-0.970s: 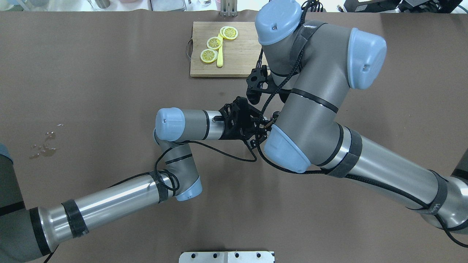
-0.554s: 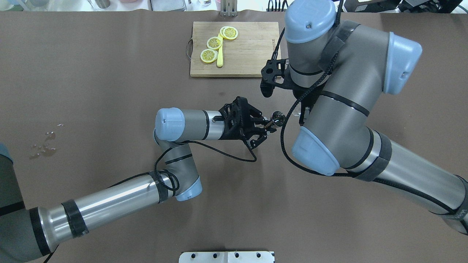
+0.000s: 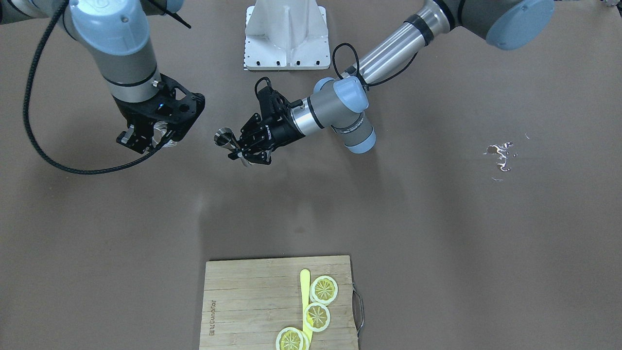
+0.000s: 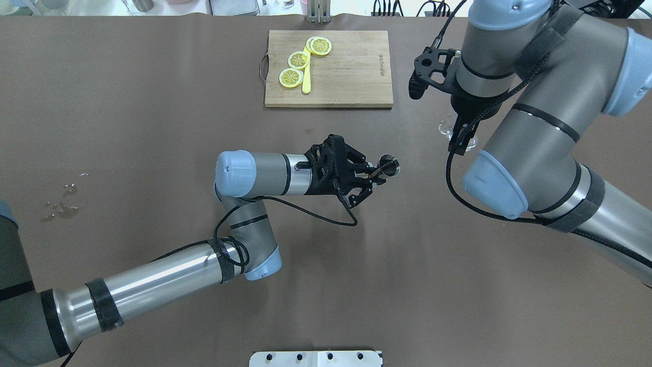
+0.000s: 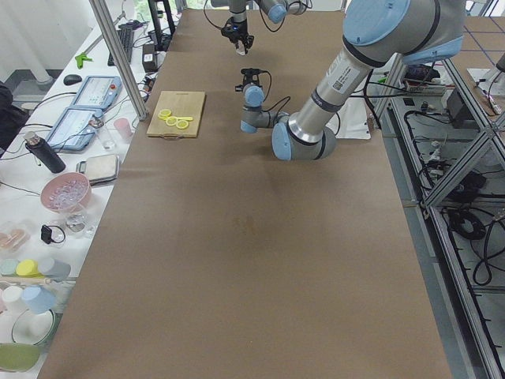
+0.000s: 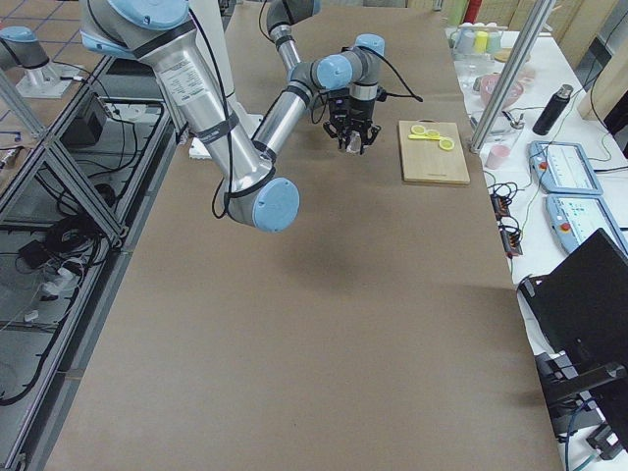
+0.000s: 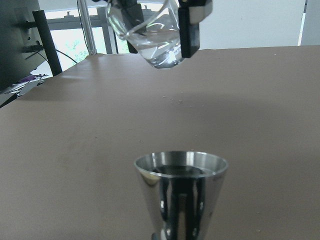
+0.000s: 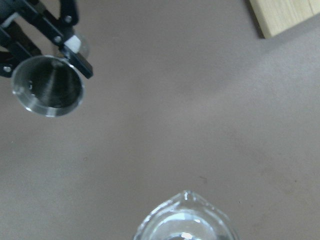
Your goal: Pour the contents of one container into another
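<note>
Shiny conical steel jigger [image 7: 181, 195], clear glass [image 7: 159, 44]

A long desk [image 5: 252, 260] with a brown covering fills the middle of the room. Along one side runs a white side table [image 5: 47, 197] crowded with bowls, cups and a dark bottle [image 5: 45, 154]. On the other side a metal frame [image 5: 465, 150] stands over cables [image 5: 472, 225] on the grey floor [image 5: 489, 332]. Daylight comes through windows [image 7: 70, 45] beside a pale wall [image 7: 250, 22].
</note>
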